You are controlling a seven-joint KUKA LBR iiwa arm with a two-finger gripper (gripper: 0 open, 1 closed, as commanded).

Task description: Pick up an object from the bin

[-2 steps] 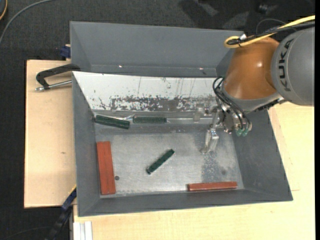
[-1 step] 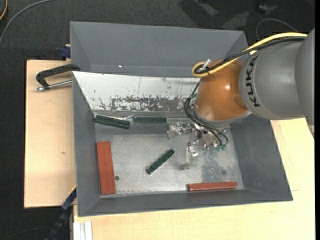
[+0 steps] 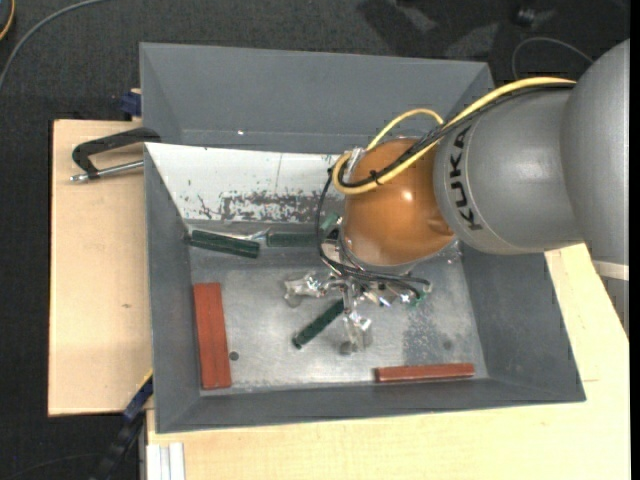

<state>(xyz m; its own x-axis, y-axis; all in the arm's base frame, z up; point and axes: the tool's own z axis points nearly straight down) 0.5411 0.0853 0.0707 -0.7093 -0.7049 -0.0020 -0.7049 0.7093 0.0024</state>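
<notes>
End effector (image 3: 345,306) is low over the middle of the bin floor, directly under the round orange cover. It appears as a cluster of shiny metal parts. If it is open or closed I cannot tell, because these parts overlap each other from this angle.

Biggest in the view is the grey arm (image 3: 540,168), which comes in from the right and covers the right back part of the bin. Next is the bin (image 3: 300,88) itself, grey metal with sloped walls and a flat scratched floor. The orange cover (image 3: 395,213) sits at the end of the arm, and a yellow cable (image 3: 500,96) runs along the arm and curls over the top of the cover.

On the floor, a red block (image 3: 210,335) lies along the left wall, with its long side parallel to that wall. A red bar (image 3: 424,372), thinner, lies flat along the front wall, near the right front corner. At the back left a dark green bar (image 3: 225,243) lies a little tilted, and just beside it, to the right, is a shorter green piece (image 3: 292,236).

Nearest to the end effector is a dark green stick (image 3: 318,324). It lies diagonal in the middle of the floor, and its upper end reaches under the metal parts. If it is gripped I cannot tell.

A dark speck (image 3: 234,357) lies near the red block.
</notes>
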